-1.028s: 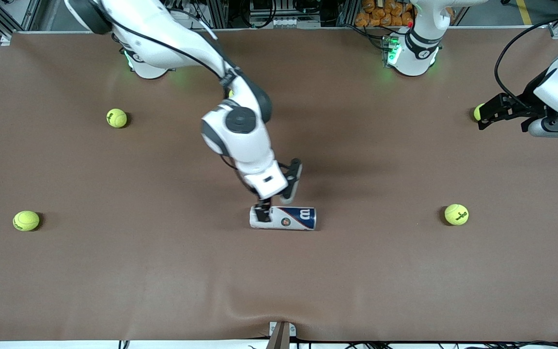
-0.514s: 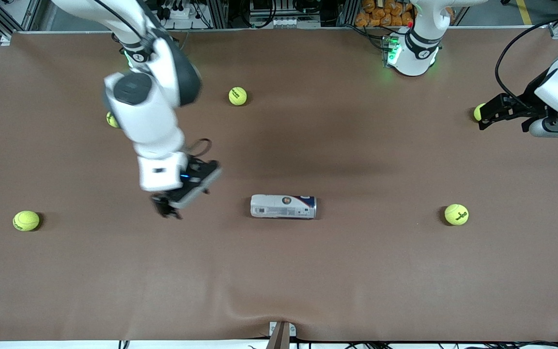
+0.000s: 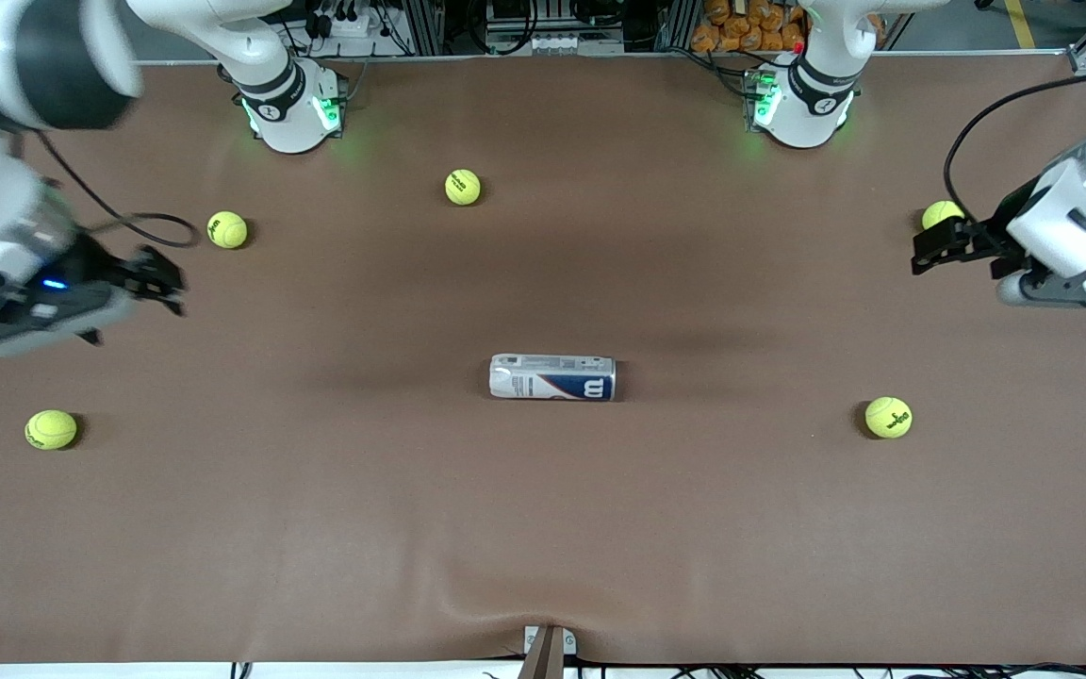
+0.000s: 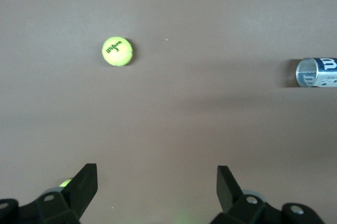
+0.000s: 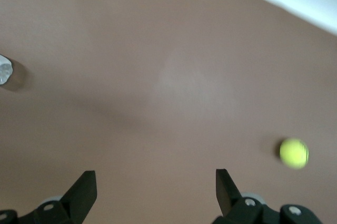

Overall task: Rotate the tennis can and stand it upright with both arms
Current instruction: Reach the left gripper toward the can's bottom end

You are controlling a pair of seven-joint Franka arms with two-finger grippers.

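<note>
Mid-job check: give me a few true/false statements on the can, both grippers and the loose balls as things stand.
1. The tennis can stands upright. False: it lies on its side on the table.
2. The right gripper is open and holds nothing. True.
3. The left gripper is clamped on the can. False: it is open, up at the left arm's end of the table, by a tennis ball.
4. Neither gripper touches the can. True.
5. Only two tennis balls are in view. False: the front view shows five.
</note>
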